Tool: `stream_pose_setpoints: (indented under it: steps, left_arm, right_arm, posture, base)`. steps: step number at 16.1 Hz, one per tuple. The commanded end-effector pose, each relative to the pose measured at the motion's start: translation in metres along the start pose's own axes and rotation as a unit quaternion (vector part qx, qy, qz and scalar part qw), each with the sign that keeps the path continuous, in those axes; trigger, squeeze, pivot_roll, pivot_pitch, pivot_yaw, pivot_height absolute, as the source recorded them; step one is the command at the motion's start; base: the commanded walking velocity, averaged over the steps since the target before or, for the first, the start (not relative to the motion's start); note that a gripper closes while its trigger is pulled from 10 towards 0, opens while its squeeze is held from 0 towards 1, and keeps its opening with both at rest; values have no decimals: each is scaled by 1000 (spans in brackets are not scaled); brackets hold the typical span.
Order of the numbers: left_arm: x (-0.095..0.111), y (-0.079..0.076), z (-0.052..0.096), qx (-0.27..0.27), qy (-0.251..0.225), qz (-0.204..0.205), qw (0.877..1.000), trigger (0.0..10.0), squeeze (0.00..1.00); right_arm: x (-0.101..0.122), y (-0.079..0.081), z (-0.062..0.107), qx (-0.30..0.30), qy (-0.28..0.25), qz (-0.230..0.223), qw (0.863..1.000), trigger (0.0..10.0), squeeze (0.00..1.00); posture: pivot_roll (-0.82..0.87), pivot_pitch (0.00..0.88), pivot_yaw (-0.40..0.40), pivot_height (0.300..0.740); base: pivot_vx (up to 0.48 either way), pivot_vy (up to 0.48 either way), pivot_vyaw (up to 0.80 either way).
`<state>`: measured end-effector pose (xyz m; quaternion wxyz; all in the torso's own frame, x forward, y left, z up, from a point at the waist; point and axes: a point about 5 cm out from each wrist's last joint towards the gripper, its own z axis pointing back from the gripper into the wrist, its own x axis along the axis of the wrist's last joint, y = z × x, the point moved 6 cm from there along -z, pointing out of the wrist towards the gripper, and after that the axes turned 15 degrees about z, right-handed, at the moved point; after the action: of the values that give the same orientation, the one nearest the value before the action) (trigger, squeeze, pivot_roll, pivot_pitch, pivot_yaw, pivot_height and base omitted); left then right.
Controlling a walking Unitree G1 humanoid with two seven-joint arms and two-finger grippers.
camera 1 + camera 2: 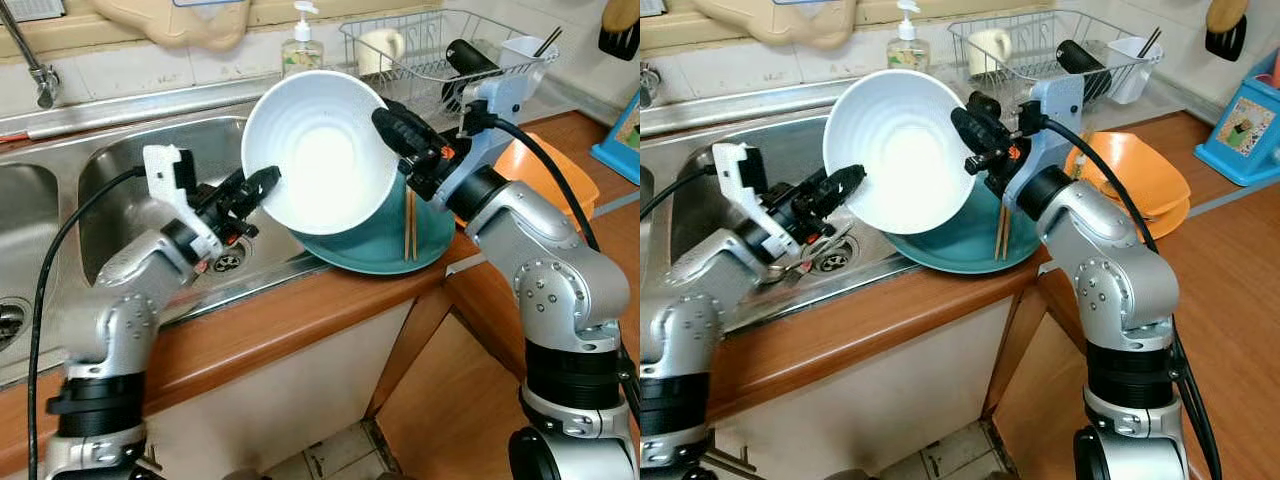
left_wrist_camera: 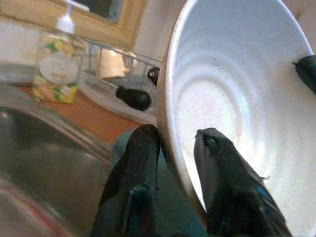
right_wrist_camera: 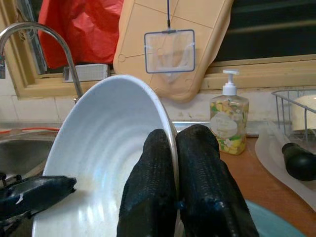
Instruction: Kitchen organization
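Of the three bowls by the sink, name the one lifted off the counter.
The white bowl: tilted in the air, its rim pinched by right gripper. The teal bowl and orange bowl sit on the counter.

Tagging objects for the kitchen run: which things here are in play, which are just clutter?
In play: white bowl, pinched at its rim by right gripper; teal plate beneath it; chopsticks.

Clutter: soap bottle, dish rack, orange bowl, faucet.
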<state>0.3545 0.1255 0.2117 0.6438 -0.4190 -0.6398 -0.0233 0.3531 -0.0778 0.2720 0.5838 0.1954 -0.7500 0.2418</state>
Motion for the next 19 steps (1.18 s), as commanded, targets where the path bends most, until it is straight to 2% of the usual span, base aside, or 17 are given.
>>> stream_pose_setpoints:
  steps: [1, 2, 3, 6, 7, 8, 9, 10, 11, 13, 17, 19]
  left_arm:
    - [0, 9, -3, 28, -5, -7, 1000, 0, 0]
    - [3, 9, -4, 39, -25, -9, 999, 0, 0]
    - [5, 8, -5, 42, -41, -28, 998, 0, 0]
    - [0, 10, -6, 49, -32, -46, 997, 0, 0]
    - [-8, 7, -7, 44, 4, -43, 998, 0, 0]
    - [-6, 5, -8, 41, 1, -48, 998, 0, 0]
    - [-1, 2, -10, 35, -15, -67, 997, 0, 0]
    - [3, -2, -13, 26, -29, -79, 996, 0, 0]
    - [7, -4, -14, 24, -40, -75, 996, 0, 0]
    - [14, -3, -15, 29, -56, -70, 996, 0, 0]
    - [40, 2, -15, 46, -124, -37, 991, 0, 0]
    - [56, 11, -11, 69, -151, -47, 985, 0, 0]
  right_arm:
    - [21, 13, 0, 31, -38, 2, 999, 0, 0]
    - [20, 13, -1, 31, -35, 6, 999, 0, 0]
    - [19, 14, -1, 32, -33, 8, 999, 0, 0]
    - [17, 15, -1, 33, -28, 14, 999, 0, 0]
    - [16, 15, -1, 34, -24, 19, 999, 0, 0]
    - [15, 15, -1, 34, -23, 21, 999, 0, 0]
    - [14, 16, -1, 35, -20, 25, 999, 1725, 0]
    - [12, 16, -2, 31, -16, 34, 999, 10000, 0]
    - [11, 14, -2, 23, -13, 42, 999, 10000, 0]
    - [11, 14, -3, 26, -14, 43, 999, 10000, 1000]
    - [12, 14, -1, 31, -14, 54, 998, 10000, 1000]
    - [10, 16, 1, 42, -4, 62, 997, 10000, 1000]
  posture:
    - [-103, 0, 24, 740]
    - [-108, 0, 23, 740]
    - [-108, 0, 23, 740]
    - [-110, 0, 24, 740]
    - [-111, 0, 25, 740]
    - [-111, 0, 25, 740]
    - [-111, 0, 25, 740]
    - [-110, 0, 28, 740]
    - [-110, 0, 28, 740]
    - [-112, 0, 30, 740]
    - [-116, 0, 30, 740]
    - [-117, 0, 31, 740]
  base:
    - [0, 0, 0]
    - [0, 0, 0]
    - [0, 0, 0]
    - [0, 0, 0]
    - [0, 0, 0]
    - [0, 0, 0]
    - [0, 0, 0]
    - [0, 0, 0]
    - [0, 0, 0]
    - [0, 0, 0]
    - [0, 0, 0]
    - [0, 0, 0]
